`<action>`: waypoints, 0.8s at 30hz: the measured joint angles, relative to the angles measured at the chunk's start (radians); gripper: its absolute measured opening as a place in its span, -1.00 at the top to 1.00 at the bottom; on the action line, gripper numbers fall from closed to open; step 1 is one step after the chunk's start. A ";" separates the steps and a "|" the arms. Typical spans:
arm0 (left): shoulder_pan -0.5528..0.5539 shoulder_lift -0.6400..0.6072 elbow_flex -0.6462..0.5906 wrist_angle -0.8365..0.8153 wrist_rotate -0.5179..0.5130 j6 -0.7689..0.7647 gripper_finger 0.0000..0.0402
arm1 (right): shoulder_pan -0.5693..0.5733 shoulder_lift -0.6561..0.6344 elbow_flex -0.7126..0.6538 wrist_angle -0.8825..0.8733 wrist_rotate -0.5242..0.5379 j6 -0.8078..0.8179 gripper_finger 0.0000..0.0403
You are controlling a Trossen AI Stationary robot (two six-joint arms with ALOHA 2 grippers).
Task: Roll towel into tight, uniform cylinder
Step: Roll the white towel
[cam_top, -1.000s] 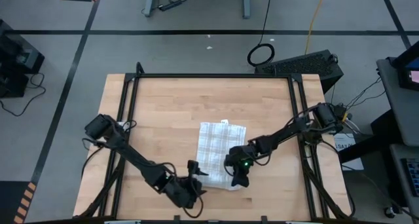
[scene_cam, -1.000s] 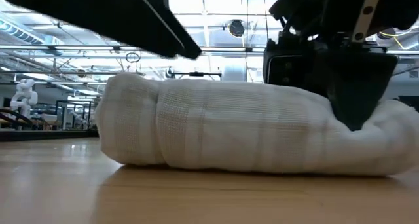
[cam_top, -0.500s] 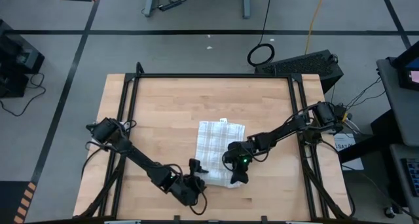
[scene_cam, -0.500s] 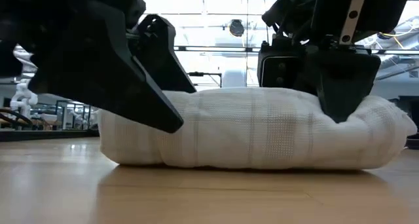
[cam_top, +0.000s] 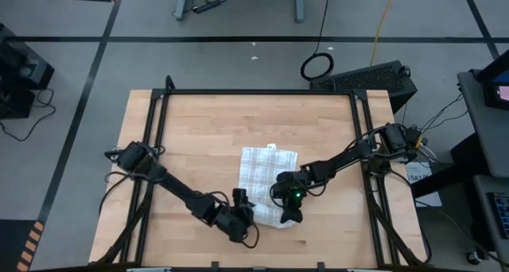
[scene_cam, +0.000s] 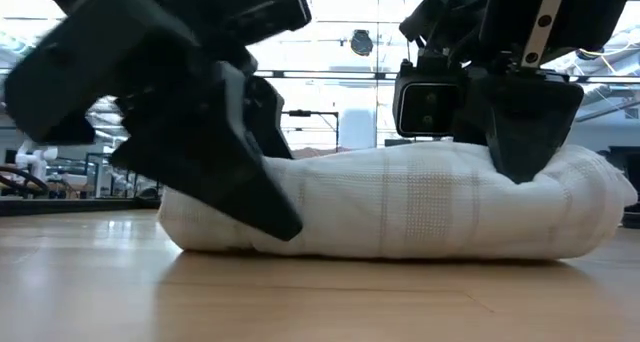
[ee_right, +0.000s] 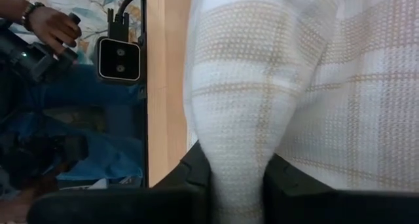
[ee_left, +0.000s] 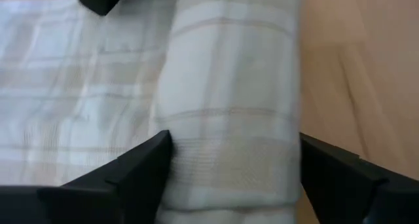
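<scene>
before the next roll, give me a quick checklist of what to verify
1. Right gripper pinching the rolled end of the towel: ok, shut on a fold of cloth.
2. Left gripper straddling the roll with fingers on either side: ok, open, not yet clamped.
3. Roll even along its length: not ok, the low view shows it bulging at the right gripper's end.
4. Flat part of the towel smooth ahead of the roll: ok in the high view.
5. Tag tucked: not ok, showing at the far edge.
</scene>
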 joint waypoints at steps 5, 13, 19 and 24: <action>0.029 -0.001 0.000 0.002 0.051 -0.048 -0.22 | -0.002 -0.001 0.000 0.000 -0.003 0.022 0.63; 0.060 -0.018 0.000 0.001 0.171 -0.076 0.46 | -0.004 -0.126 0.001 -0.117 0.049 0.038 0.09; 0.112 -0.049 -0.001 -0.003 0.363 -0.149 0.60 | 0.042 -0.319 0.001 -0.326 0.295 -0.014 -0.27; 0.166 -0.055 -0.003 0.025 0.555 -0.169 0.58 | 0.140 -0.420 0.002 -0.367 0.543 -0.022 -0.48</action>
